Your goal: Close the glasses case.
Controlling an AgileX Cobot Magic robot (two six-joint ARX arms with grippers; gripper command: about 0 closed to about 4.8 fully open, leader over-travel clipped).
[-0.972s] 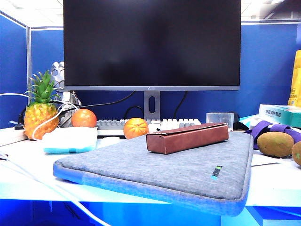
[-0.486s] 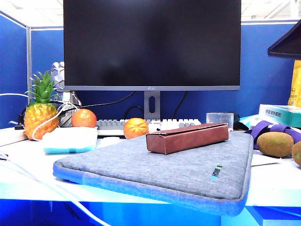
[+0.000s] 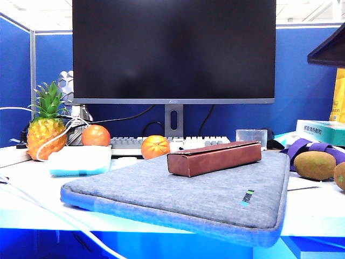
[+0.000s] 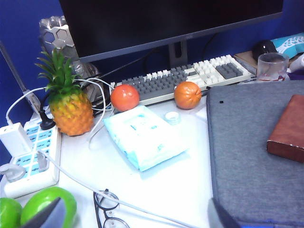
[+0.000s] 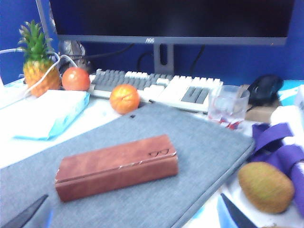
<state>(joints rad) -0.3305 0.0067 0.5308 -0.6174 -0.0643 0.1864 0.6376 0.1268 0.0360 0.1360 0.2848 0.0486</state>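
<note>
Case (image 5: 116,166) lies flap down on the sleeve (image 5: 199,156), apparently shut. Right gripper (image 5: 133,213) hangs back from it, fingers wide, empty. Left gripper (image 4: 128,216) over the tabletop, fingers apart, empty

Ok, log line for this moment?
glasses case: shut, on grey sleeve | left hand: clear of case | right hand: open, back from case, no contact

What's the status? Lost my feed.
Left gripper empty, open. Right gripper open, back from glasses case. Case flap down, on laptop sleeve. Nothing blocking.
</note>
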